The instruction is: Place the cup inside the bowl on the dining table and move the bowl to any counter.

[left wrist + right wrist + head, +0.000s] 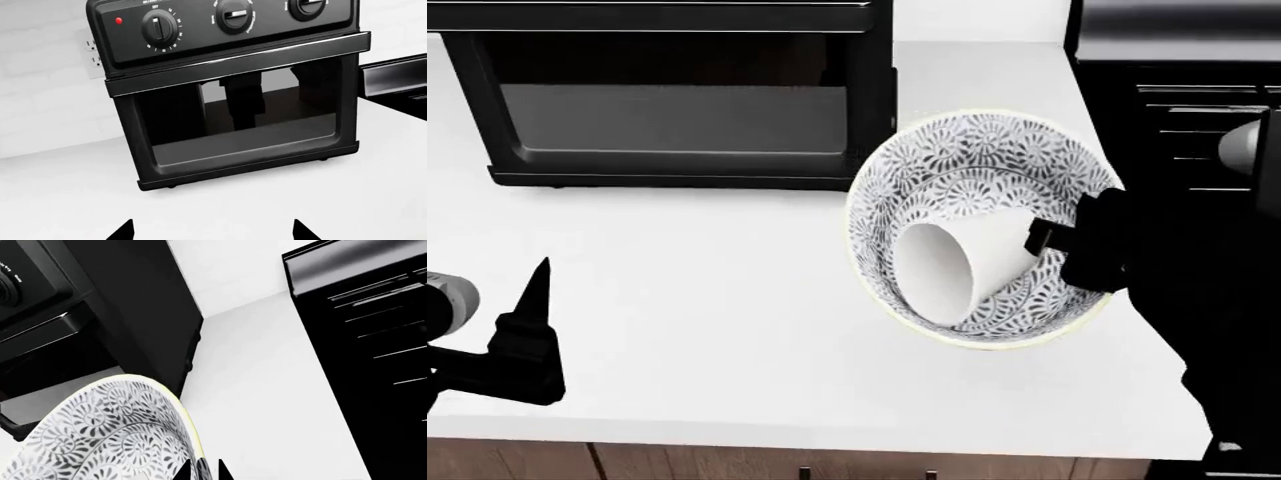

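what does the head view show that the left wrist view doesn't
Only the head view shows the bowl with the cup lying on its side inside it, the right end effector closed on the bowl's rim, and the wood cabinet fronts below the counter.

Only the left wrist view shows the oven's dials, its red light and the wall outlets.

Both show the black oven, the white counter, the dark appliance beside it, and the open left end effector.
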Controlling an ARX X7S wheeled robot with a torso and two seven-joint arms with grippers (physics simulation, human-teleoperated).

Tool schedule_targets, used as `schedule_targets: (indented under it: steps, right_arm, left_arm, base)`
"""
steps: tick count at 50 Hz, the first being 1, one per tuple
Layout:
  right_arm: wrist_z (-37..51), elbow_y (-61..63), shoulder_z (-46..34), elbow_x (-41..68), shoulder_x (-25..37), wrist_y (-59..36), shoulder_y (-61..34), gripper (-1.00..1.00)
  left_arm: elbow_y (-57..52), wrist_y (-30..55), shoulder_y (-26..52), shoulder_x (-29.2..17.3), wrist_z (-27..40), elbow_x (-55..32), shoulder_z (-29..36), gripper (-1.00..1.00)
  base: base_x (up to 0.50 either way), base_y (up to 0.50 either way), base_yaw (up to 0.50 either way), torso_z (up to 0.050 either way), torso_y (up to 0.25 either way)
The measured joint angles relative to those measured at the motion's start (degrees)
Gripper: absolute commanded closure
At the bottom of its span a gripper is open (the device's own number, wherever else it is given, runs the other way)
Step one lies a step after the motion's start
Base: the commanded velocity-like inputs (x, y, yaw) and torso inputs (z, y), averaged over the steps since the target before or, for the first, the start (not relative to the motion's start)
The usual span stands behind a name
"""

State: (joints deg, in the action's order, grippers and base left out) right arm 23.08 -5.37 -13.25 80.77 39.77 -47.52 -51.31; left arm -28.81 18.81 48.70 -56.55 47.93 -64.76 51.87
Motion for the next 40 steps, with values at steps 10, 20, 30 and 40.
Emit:
schedule_targets:
  steps: [10,20,30,40]
  right_arm:
    - [-2.0,-7.8,-2.8,-3.7,-2.3,0.3,-4.3,1.00]
    - [-6.7,-21.7,-6.7,-9.7,-6.4,2.4,-10.6,1.00]
    - [-12.8,-39.1,-10.0,-15.1,-11.5,5.8,-17.4,1.00]
    - [-20.0,-57.9,-12.7,-21.5,-17.3,10.5,-24.4,1.00]
  left_arm:
    - [0.1,0.0,-0.1,0.1,-0.1,0.1,0.0,-1.00]
    - [0.2,0.0,-0.3,0.1,-0.1,0.1,-0.1,-1.00]
    - [0.2,-0.3,-0.5,-0.1,-0.3,0.1,-0.2,-1.00]
    - [0.7,-0.4,-0.6,0.2,-0.6,0.2,-0.2,-1.00]
  base:
    - [0.00,0.00,0.00,0.000,0.000]
    - [0.00,0.00,0.00,0.000,0.000]
    - [0.00,0.00,0.00,0.000,0.001]
    - [0.00,0.00,0.00,0.000,0.000]
